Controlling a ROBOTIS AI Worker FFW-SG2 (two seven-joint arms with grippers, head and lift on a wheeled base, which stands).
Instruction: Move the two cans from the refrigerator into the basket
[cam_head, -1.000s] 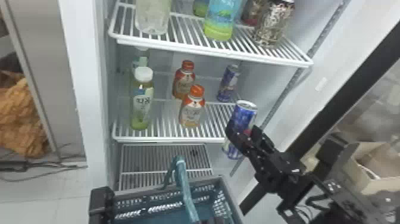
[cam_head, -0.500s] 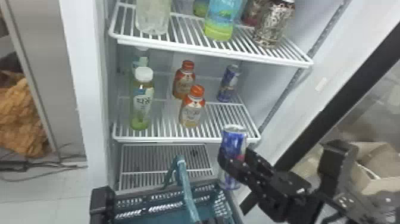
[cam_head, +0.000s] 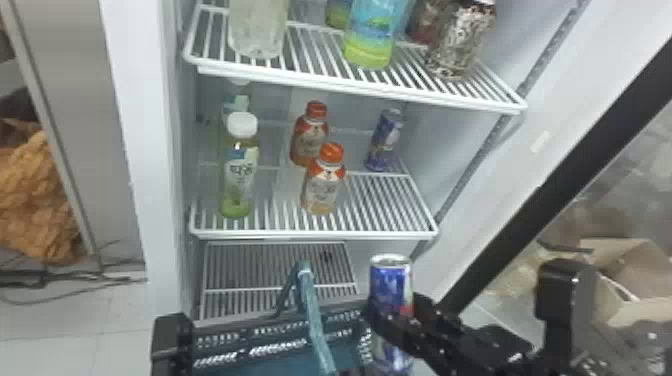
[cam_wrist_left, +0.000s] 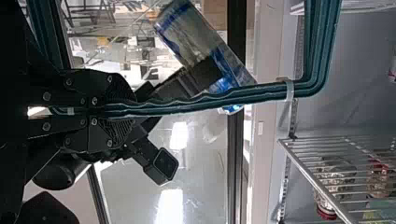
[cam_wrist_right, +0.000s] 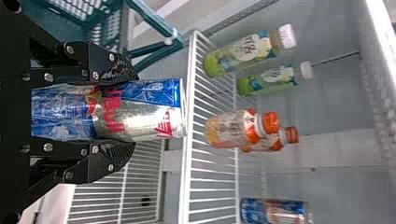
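Held can: we have a slim blue-and-silver metal can (cam_head: 391, 285) off the shelf, upright, near the basket's right-hand edge.
Right gripper (cam_wrist_right: 134, 109): its two flat black fingers are closed on that can's body.
Basket: our dark teal plastic basket (cam_head: 280, 362), with lattice walls, sits before the refrigerator.
Left gripper (cam_wrist_left: 128, 109): we keep its fingers clamped on the basket's ribbed teal handle (cam_wrist_left: 187, 105).
Second can: a blue-and-silver can (cam_head: 385, 140) stands near the far right corner of the white wire shelf (cam_head: 320, 233).
Progress: we judge the first can half moved, out of the refrigerator but not in the basket.
Left: we need to lower and release it inside, then fetch the second.
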